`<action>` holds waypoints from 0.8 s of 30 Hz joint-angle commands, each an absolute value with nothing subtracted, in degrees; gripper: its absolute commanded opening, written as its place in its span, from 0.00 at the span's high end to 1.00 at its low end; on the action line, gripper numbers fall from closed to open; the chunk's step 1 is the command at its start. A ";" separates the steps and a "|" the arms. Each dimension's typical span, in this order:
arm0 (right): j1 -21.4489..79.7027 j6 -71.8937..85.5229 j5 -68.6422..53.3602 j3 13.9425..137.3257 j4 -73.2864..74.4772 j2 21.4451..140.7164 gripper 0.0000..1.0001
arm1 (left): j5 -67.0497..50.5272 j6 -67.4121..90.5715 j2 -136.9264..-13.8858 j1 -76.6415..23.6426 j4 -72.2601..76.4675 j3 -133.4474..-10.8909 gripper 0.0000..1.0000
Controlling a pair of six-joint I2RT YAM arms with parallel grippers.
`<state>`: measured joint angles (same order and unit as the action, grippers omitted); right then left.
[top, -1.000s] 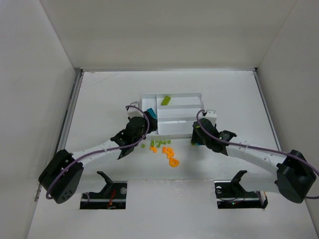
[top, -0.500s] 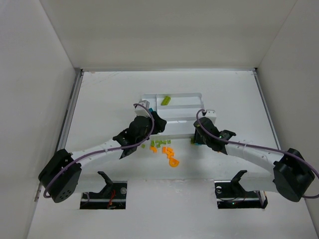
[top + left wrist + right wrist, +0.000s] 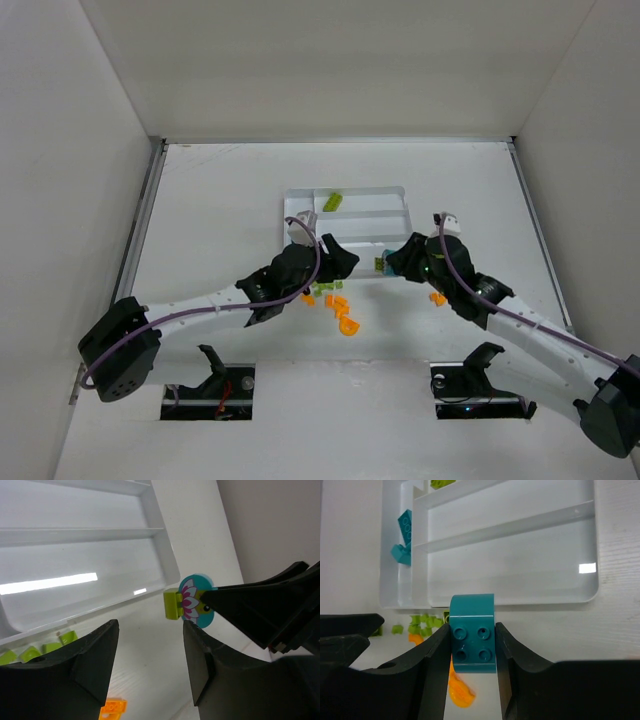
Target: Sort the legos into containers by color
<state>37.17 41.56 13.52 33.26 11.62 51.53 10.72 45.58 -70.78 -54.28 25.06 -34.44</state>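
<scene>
We are looking first at the teal brick (image 3: 472,625), which the right gripper (image 3: 473,652) is pinching between its two fingers, studs facing the wrist camera, just off the tray's (image 3: 520,565) near wall and above the table (image 3: 210,200). From the left wrist view its round face is showing a pink and white flower, and a small green piece (image 3: 172,603) is sitting against its side; we cannot tell whether the two are joined. The black fingers are covering the brick's flanks, so its full shape is staying hidden. The left gripper (image 3: 150,645) is hanging close by, fingers spread with nothing between them. In the tray, two teal bricks (image 3: 405,532) are lying in the narrow cross section and one green brick (image 3: 332,201) in a long section, cut off at the top edge of the right wrist view. On the table beside the tray's near wall, loose green bricks (image 3: 322,290) and orange bricks (image 3: 342,310) are lying in a cluster partly covered by the left arm, so we cannot count them. Two more orange bricks are lying apart beside the right arm.
</scene>
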 commanded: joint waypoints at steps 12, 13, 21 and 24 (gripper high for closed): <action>33.71 52.90 -1.92 29.01 -8.25 51.59 0.83 | 7.91 54.67 -73.48 -54.01 35.07 -32.08 0.42; 33.53 53.43 -2.63 28.83 -8.96 51.77 0.82 | 7.91 55.02 -73.56 -53.92 35.50 -31.99 0.41; 32.39 56.86 -6.33 27.86 -14.06 53.35 0.82 | 8.17 57.65 -75.06 -53.74 39.20 -30.77 0.41; 31.77 58.44 -7.55 27.77 -15.81 53.96 0.82 | 9.14 60.37 -73.83 -53.13 42.52 -28.57 0.35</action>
<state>32.64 55.83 -5.02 28.08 -8.91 53.65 8.43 57.21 -75.20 -53.84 36.64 -30.52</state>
